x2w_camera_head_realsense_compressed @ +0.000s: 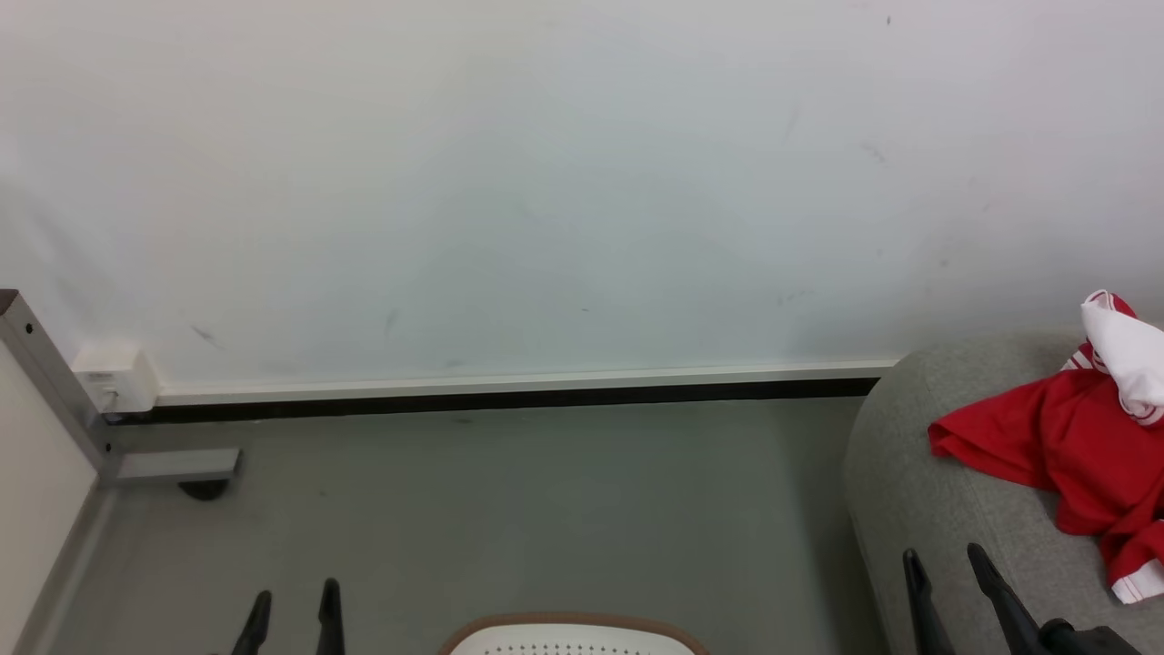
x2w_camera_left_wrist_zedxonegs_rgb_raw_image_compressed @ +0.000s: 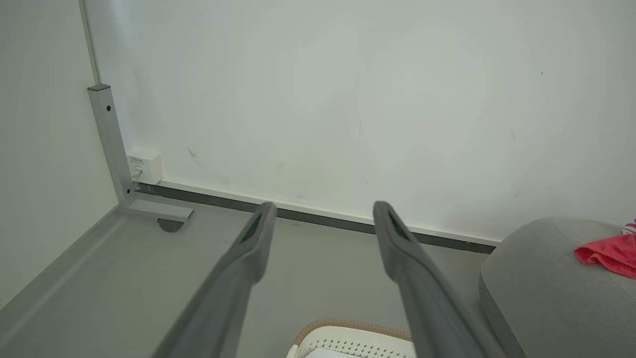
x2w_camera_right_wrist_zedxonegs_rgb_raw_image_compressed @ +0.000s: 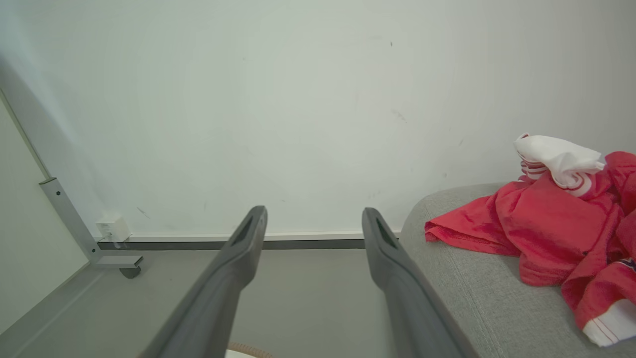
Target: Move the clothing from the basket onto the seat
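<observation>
Head view: clothing [x2w_camera_head_realsense_compressed: 1064, 437] on seat [x2w_camera_head_realsense_compressed: 918, 491] (crumpled); left end effector [x2w_camera_head_realsense_compressed: 296, 589], right end effector [x2w_camera_head_realsense_compressed: 942, 550] parted, empty.

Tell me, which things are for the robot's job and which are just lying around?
For the job: clothing, seat, basket.
Just lying about: white wall box, metal frame.

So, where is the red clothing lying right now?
In the head view the clothing lies at the right edge, crumpled on the grey seat, near the right pincer.
</observation>
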